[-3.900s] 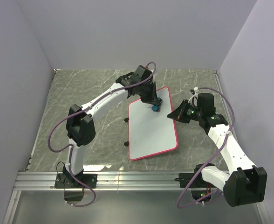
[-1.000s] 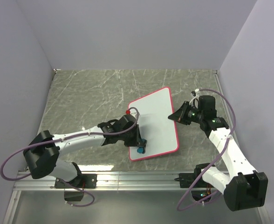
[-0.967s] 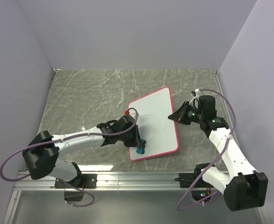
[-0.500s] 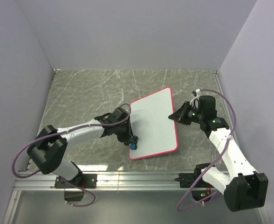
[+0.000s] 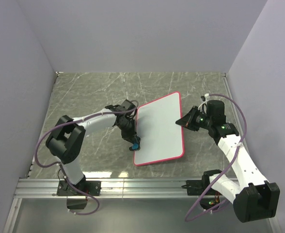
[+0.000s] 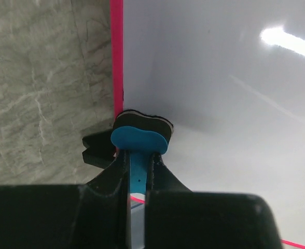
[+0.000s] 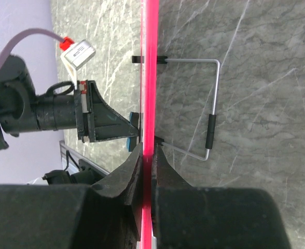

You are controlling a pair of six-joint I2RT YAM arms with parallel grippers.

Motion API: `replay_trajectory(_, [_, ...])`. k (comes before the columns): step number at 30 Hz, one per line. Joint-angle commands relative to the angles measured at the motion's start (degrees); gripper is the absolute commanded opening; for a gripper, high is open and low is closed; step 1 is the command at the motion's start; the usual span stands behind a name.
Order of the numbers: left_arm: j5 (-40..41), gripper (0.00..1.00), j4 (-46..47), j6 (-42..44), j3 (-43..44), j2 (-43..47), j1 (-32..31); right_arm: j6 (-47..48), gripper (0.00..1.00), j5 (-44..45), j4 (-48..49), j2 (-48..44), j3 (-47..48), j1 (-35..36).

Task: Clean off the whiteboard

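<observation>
at the whiteboard [image 5: 159, 131], left gripper [image 6: 138, 161] clamps blue eraser [image 6: 139, 139], right gripper [image 7: 147, 155] clamps its rim [image 7: 151, 78].

My left gripper [image 6: 137, 174] is covering the lower stem of the small blue felt-backed eraser [image 6: 139, 140]. The large flat white whiteboard with a thin pink rim [image 6: 220, 78] is running off that view's top and right edges. From my right wrist the whiteboard [image 7: 151, 78] is showing only edge-on, with its face hidden. Its lower stretch is showing between my right gripper's fingers.
</observation>
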State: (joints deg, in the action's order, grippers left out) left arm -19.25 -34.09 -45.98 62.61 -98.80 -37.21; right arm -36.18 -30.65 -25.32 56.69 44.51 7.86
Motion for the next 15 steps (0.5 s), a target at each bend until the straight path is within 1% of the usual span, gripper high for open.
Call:
replay_trajectory(1, [11.4, 0.0, 7.6, 4.3, 6.4, -7.6, 0.1, 3.8, 0.0, -0.7, -2.5, -0.6, -1.3, 1.2])
replay_trajectory(3, [10.3, 0.0, 6.5, 4.3, 10.2, -9.0, 0.2, 3.7, 0.0, -1.0, -1.9, -0.5, -1.6, 1.4])
replay_trajectory(4, [10.0, 0.0, 5.4, 4.3, 14.3, -9.7, 0.2, 3.6, 0.0, -1.1, -1.6, -0.5, -1.8, 1.4])
replay_trajectory(8, [8.4, 0.0, 2.5, 4.2, 24.5, -14.7, 0.2, 3.3, 0.0, -1.9, -0.7, -0.2, -2.2, 1.6])
replay_trajectory(11, [8.1, 0.0, 0.9, 4.1, 31.8, -19.7, 0.3, 3.3, 0.0, -2.0, 0.1, 0.1, -3.0, 2.0])
replay_trajectory(12, [8.3, 0.0, -0.6, 4.2, 33.8, -22.8, 0.3, 3.2, 0.0, -2.1, 0.3, 0.1, -3.4, 1.9])
replay_trajectory(13, [8.2, 0.0, -1.3, 4.3, 37.9, -24.2, 0.4, 3.2, 0.0, -2.3, 0.5, 0.3, -3.6, 2.1])
replay_trajectory(15, [7.6, 0.0, -3.7, 4.4, 42.2, -28.6, 0.6, 3.1, 0.0, -2.3, 0.6, 0.5, -3.6, 2.1])
